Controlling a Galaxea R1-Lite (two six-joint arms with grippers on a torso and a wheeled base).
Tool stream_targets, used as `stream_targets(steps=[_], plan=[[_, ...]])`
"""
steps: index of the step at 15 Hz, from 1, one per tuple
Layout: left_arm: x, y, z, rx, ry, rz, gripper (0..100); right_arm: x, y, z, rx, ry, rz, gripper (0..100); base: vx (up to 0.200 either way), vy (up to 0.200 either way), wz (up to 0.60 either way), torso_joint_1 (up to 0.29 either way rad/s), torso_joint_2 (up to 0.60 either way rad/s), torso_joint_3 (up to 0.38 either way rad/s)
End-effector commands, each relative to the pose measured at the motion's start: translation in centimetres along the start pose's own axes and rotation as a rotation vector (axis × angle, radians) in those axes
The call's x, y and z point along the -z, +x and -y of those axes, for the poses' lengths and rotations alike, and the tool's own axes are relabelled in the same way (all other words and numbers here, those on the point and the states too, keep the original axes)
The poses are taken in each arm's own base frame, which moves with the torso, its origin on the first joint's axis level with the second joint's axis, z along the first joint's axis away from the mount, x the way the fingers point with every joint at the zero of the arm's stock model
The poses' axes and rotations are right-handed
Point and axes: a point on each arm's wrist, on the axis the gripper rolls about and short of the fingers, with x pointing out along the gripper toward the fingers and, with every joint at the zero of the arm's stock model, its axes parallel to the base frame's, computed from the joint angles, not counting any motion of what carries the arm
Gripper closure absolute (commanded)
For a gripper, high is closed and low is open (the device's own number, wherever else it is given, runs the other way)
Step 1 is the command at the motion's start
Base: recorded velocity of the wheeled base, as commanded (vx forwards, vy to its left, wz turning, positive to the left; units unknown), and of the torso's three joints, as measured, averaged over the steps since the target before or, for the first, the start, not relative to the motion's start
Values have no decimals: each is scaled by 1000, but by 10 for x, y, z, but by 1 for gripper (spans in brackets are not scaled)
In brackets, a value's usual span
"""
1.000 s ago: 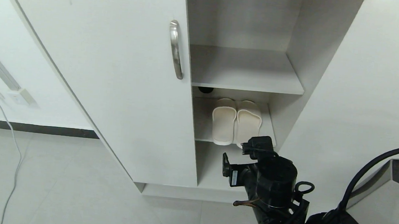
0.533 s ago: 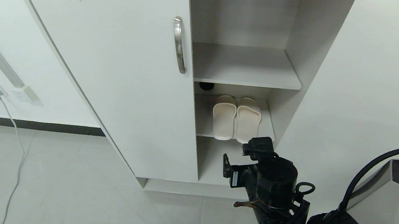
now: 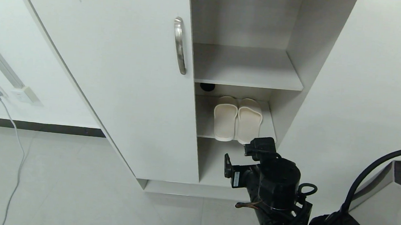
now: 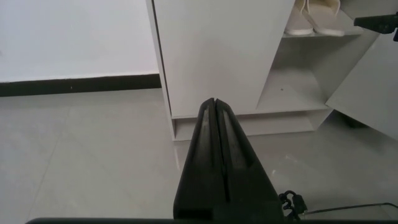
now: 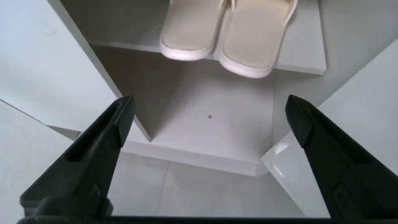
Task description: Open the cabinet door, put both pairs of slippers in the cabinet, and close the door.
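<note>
One cream slipper pair point(image 3: 237, 119) sits on the cabinet shelf point(image 3: 205, 121); right gripper point(image 5: 209, 106) spread, left gripper point(image 4: 214, 109) seemingly together.

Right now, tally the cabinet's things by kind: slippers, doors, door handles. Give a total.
Cream slide slippers: 2
White flat cabinet doors: 2
Curved silver metal door handle: 1
Total: 5

Cream slippers point(image 3: 237, 119), one pair, side by side on cabinet shelf point(image 3: 203, 124) just beyond right gripper point(image 5: 209, 104); cabinet door point(image 3: 367, 86) open alongside.
</note>
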Motion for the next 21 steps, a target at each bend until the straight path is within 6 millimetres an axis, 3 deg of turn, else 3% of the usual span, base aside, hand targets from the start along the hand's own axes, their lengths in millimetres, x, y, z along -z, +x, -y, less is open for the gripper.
stream_targets(steps=[1,11,21], plan=[[0,0,0,0,0,-1,100,2,0,0,0,-4,-5,0,0,0,0,7,2,90],[0,0,0,-1,0,-1,100,4,0,0,2,-7,-8,0,0,0,0,1,1,188],[0,0,0,-3,-1,-1,100,6,1,0,6,-16,-14,0,0,0,0,1,1,11]])
